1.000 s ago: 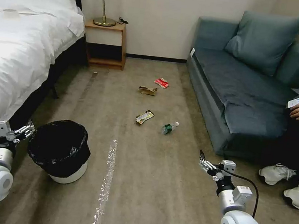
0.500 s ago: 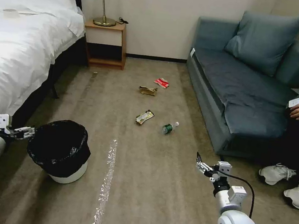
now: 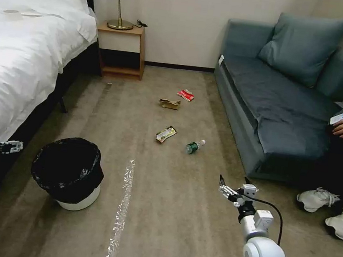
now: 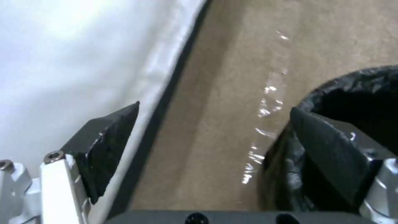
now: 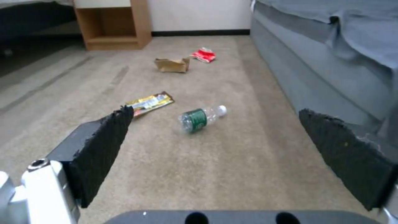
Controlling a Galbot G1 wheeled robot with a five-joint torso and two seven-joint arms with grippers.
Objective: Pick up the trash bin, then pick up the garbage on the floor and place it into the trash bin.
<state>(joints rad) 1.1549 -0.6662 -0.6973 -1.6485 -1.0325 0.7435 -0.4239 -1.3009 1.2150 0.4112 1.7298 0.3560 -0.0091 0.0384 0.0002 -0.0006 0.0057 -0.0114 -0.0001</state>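
The trash bin [image 3: 67,171], white with a black bag over its rim, stands on the carpet near the bed. My left gripper [image 3: 10,146] hangs open just left of it, between bin and bed. In the left wrist view one finger [image 4: 327,155] lies beside the bag's outer side [image 4: 360,90]. The garbage lies farther ahead: a yellow-black wrapper [image 3: 165,134], a small bottle [image 3: 194,146], brown paper [image 3: 169,104] and a red packet [image 3: 185,95]. My right gripper [image 3: 233,184] is open, low over the carpet short of the bottle [image 5: 201,117], with nothing between its pads [image 5: 104,146].
A white-sheeted bed [image 3: 16,61] runs along the left. A blue sofa [image 3: 275,104] lines the right, with a seated person's shoes [image 3: 333,211] beside it. A wooden nightstand [image 3: 120,50] stands at the far wall. A clear tape strip [image 3: 120,210] lies on the carpet.
My left arm has swung out to the left, so its gripper now sits farther from the bin, by the bed. The right gripper has crept forward and leftward.
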